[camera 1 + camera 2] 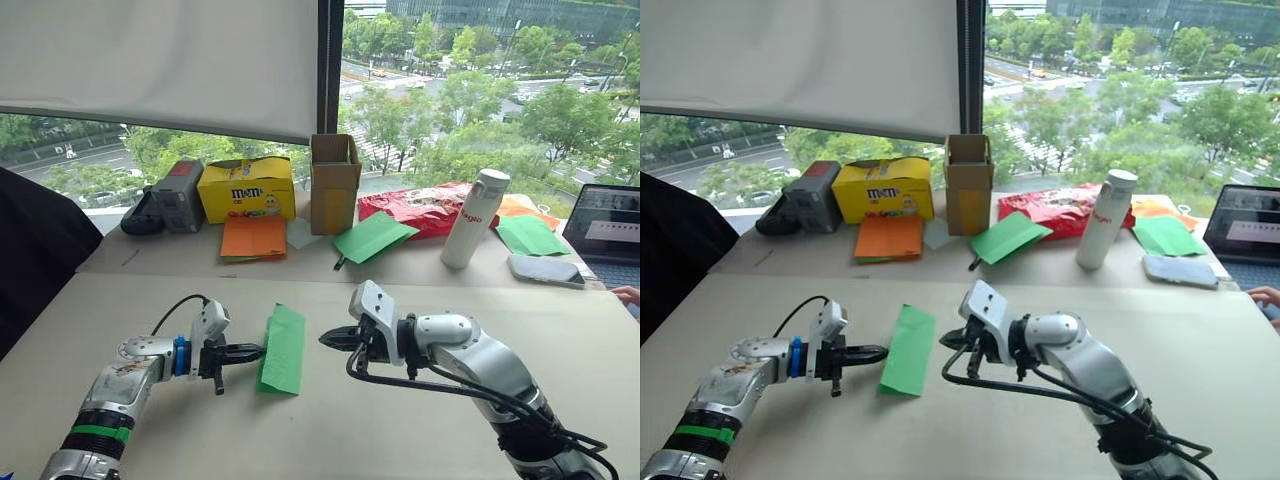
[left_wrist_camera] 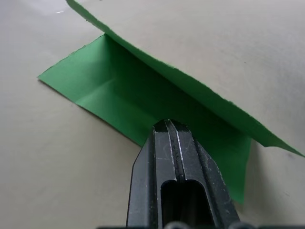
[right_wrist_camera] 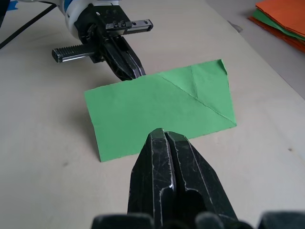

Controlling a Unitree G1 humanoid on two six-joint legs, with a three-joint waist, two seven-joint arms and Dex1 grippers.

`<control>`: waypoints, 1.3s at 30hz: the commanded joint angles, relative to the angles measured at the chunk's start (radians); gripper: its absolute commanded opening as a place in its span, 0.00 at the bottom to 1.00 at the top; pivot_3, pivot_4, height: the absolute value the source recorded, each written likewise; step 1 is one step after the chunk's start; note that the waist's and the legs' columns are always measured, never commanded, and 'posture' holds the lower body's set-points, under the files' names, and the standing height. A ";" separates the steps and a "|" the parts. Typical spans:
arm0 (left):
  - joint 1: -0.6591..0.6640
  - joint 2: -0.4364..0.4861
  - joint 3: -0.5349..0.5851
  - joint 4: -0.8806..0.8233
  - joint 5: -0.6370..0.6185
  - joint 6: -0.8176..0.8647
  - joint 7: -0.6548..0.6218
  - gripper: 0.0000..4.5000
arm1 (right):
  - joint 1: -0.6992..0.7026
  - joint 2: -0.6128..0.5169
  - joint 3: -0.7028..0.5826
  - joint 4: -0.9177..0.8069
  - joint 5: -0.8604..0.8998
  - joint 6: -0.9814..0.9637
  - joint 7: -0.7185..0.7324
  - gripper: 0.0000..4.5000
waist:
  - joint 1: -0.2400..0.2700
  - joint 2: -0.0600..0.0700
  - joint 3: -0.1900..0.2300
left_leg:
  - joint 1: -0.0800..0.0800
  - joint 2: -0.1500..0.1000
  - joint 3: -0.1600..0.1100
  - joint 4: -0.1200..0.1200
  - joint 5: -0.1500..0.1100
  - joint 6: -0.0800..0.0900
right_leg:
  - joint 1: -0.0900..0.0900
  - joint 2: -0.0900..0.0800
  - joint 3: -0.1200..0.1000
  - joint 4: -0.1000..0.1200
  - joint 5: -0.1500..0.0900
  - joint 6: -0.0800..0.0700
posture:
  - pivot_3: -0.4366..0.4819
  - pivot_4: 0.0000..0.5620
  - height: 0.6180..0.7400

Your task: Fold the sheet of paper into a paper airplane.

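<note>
The sheet of paper point(image 1: 282, 349), thin creased green, seemingly folded, stands tented.

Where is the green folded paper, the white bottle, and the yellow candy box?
sheet of paper point(image 1: 283, 350): left eye view, middle of its face.
white bottle point(image 1: 474, 220): left eye view, its body.
yellow candy box point(image 1: 246, 190): left eye view, front side.

The sheet of paper point(image 1: 282, 349) lies on the counter point(image 1: 420, 420) between the left gripper point(image 1: 257, 351) and right gripper point(image 1: 326, 340), with boxes point(image 1: 247, 188) and a bottle point(image 1: 474, 217) behind.
</note>
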 commanded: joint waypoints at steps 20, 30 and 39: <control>-0.095 -0.218 -0.271 0.036 0.178 0.035 0.091 0.00 | 0.059 -0.047 -0.151 -0.232 0.049 0.204 -0.242 0.00 | 0.001 0.002 -0.001 | 0.000 0.001 -0.002 0.002 0.000 0.001 | 0.003 0.010 0.006 0.000 -0.001 0.001 | 0.48 0.27 1.00; -0.016 -0.178 -0.252 -0.052 0.203 0.074 0.187 0.00 | 0.071 0.057 -0.218 -0.071 0.072 0.172 -0.322 0.16 | -0.005 0.003 -0.003 | 0.001 0.002 -0.002 0.002 0.000 0.001 | 0.003 0.011 0.006 0.000 -0.001 0.001 | 0.48 0.27 1.00; 0.053 -0.209 -0.215 -0.156 0.186 0.165 0.329 0.00 | -0.059 0.149 -0.103 0.316 -0.041 0.022 -0.345 0.68 | -0.009 0.003 -0.003 | 0.002 0.002 -0.001 0.002 -0.001 0.001 | 0.010 0.011 0.007 0.000 -0.001 0.001 | 0.48 0.27 1.00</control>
